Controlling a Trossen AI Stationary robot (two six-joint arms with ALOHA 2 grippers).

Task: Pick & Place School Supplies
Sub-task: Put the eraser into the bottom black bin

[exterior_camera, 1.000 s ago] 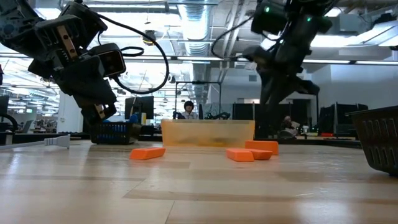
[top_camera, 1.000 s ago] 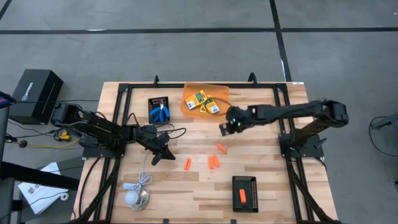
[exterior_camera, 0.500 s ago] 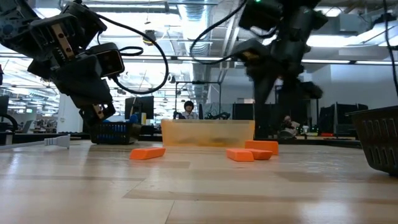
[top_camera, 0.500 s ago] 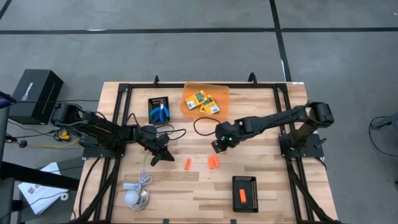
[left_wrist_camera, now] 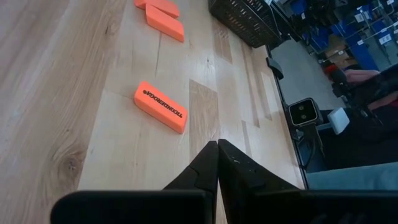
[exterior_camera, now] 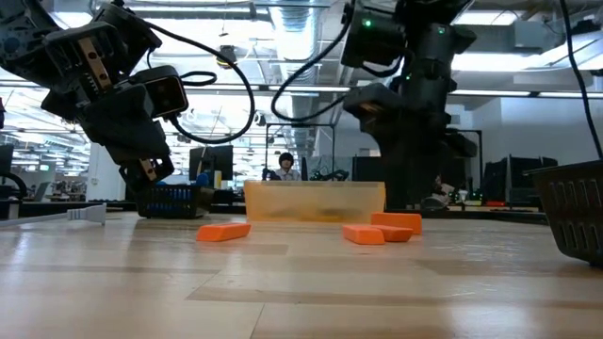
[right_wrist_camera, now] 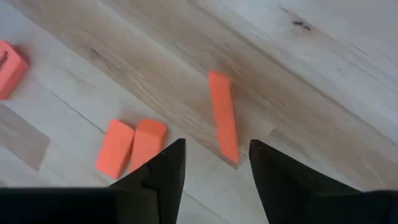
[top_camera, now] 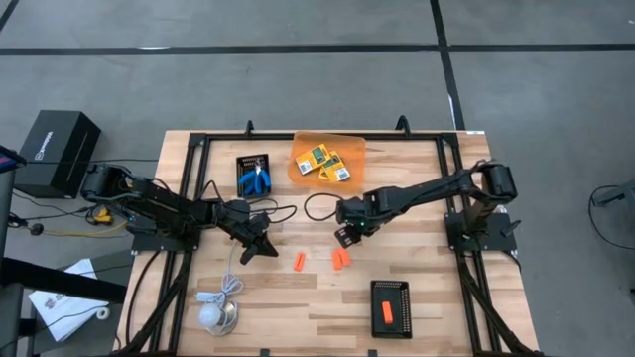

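Note:
Several short orange sticks lie flat on the wooden table: one (top_camera: pixel 299 262), a pair side by side (top_camera: pixel 339 259), and one (right_wrist_camera: pixel 224 123) right below my right gripper. My right gripper (top_camera: pixel 344 233) is open just above that stick, its fingers (right_wrist_camera: pixel 163 168) either side of it without touching. My left gripper (top_camera: pixel 256 243) is shut and empty left of the sticks; its wrist view shows the nearest stick (left_wrist_camera: pixel 160 107) ahead of it. Blue-handled scissors (top_camera: pixel 256 179) lie in a small black tray. Yellow-and-green crayon boxes (top_camera: pixel 324 164) lie on an orange tray.
A black tray (top_camera: pixel 390 307) at the near right holds one orange stick (top_camera: pixel 387 313). A white cable with a round puck (top_camera: pixel 216 313) lies at the near left. A black metal frame (top_camera: pixel 198 139) runs round the table's edges.
My right gripper has gone toward the table's left and near edges and down, from beside the orange tray to just above the rightmost stick. It has opened wider. My left gripper and the sticks have kept still.

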